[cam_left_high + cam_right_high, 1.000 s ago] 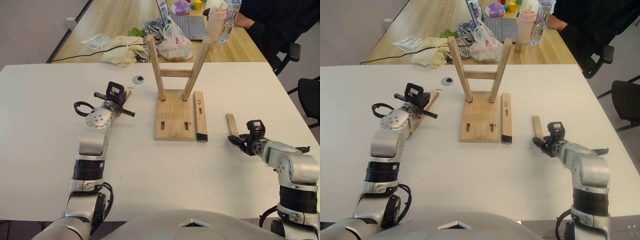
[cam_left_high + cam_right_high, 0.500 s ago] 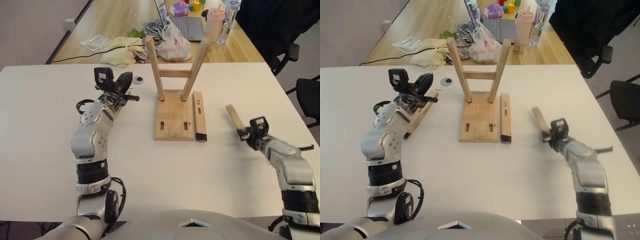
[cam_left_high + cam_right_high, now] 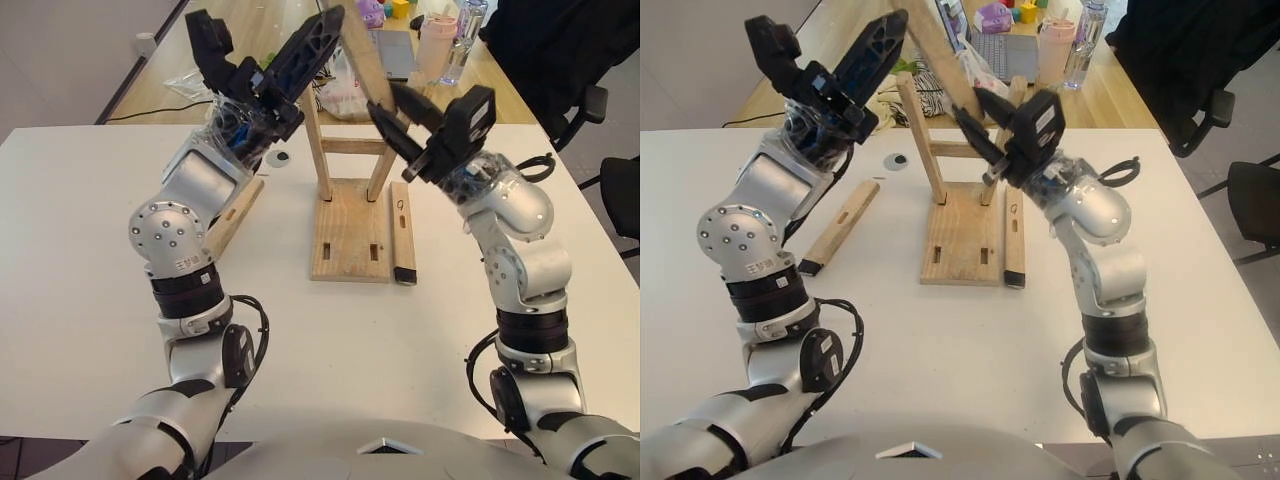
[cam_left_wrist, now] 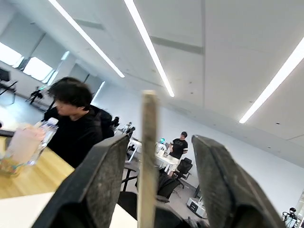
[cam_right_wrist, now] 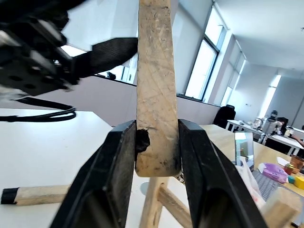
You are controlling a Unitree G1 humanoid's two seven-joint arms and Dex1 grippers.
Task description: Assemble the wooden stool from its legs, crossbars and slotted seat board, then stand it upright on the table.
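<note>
wooden seat board (image 3: 348,240) is lying flat on the white table (image 3: 80,250), slots facing up. two legs (image 3: 312,135) are already stuck in its far end, standing up with a crossbar (image 3: 352,146) joining them. a spare leg (image 3: 401,235) with a black tip lies just beside the board's right edge, pretty much parallel to it. another black-tipped leg (image 3: 840,225) lies at an angle off to the left, well apart from the board.

both arms are up in the air over the far end of the board. the right gripper (image 3: 388,103) has its two fingers (image 5: 118,161) clamped on the end of a short wooden bar (image 5: 154,71), which sticks up and away past the standing legs. the left gripper (image 3: 320,32) is up by the bar's free end with its fingers (image 4: 90,190) spread wide. in the left wrist view the bar sits between them with a gap on each side, so it isn't gripping anything.
</note>
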